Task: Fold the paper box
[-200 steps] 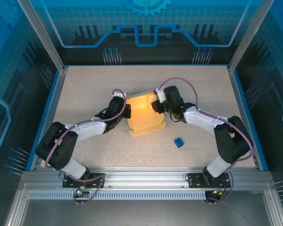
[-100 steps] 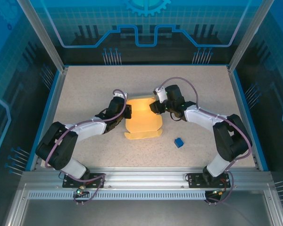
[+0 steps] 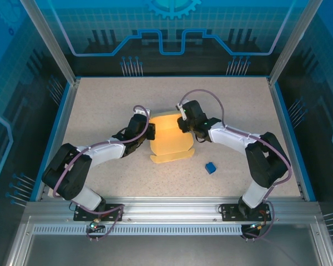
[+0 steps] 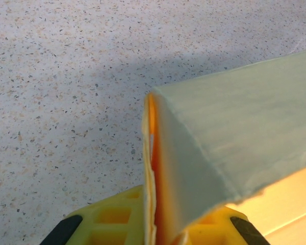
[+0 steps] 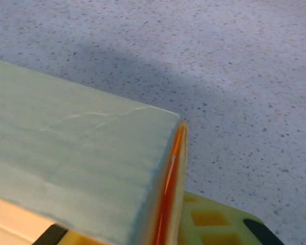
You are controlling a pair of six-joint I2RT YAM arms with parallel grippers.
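Right gripper (image 3: 182,123) is shifting inward, fingers narrowing on paper box (image 3: 171,143) wall; left gripper (image 3: 150,133) is pinching opposite wall. Walls up, flaps probably pending.

paper box (image 4: 229,148): we lose it past the right and bottom edges at the left wrist, and past the left and bottom edges at the right wrist.
left gripper (image 4: 157,225): fingers (image 4: 112,219) cropped by the bottom edge.
right gripper (image 5: 158,229): one finger is mostly under the box; we cannot tell its grip.
blue cube (image 3: 210,167): too small for detail.

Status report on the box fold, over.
Left fingers clamped on paper box, left wall. Right fingers astride its right wall, grip unclear. Blue cube sits apart.
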